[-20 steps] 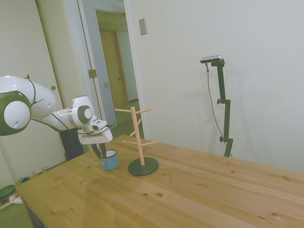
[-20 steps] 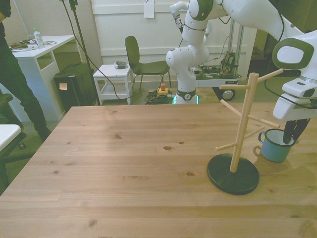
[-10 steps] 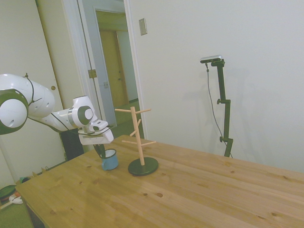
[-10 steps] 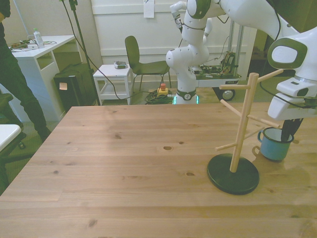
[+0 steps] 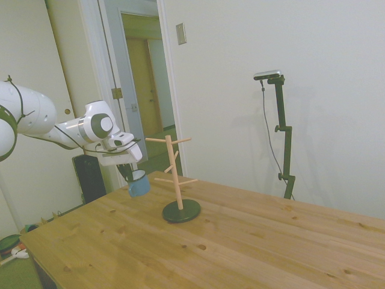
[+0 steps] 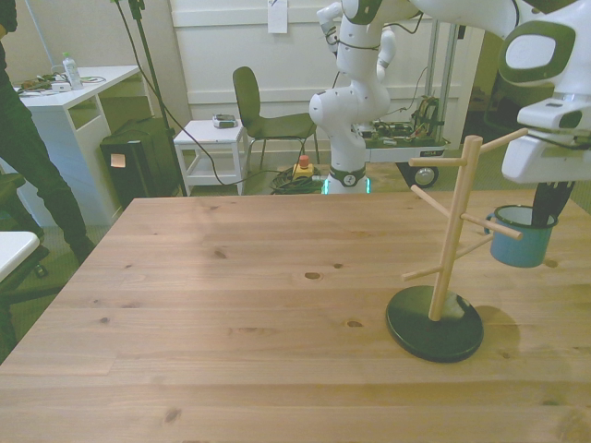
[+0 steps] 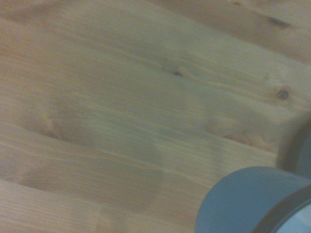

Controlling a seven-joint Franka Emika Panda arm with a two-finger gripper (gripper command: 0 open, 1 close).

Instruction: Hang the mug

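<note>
A green chair (image 6: 263,109) stands beside a white cart (image 6: 213,152).

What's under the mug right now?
Only bare table beneath the mug, lifted clear by the claw at its rim. Its underside is hidden.

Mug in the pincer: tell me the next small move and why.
Probably raise the mug higher before bringing it to the wooden peg stand, lining its handle up with a free peg tip. The pincer holds the mug by its rim, clear of the table, still below the middle pegs and on the front view's right of the stand. No peg carries anything yet.
</note>
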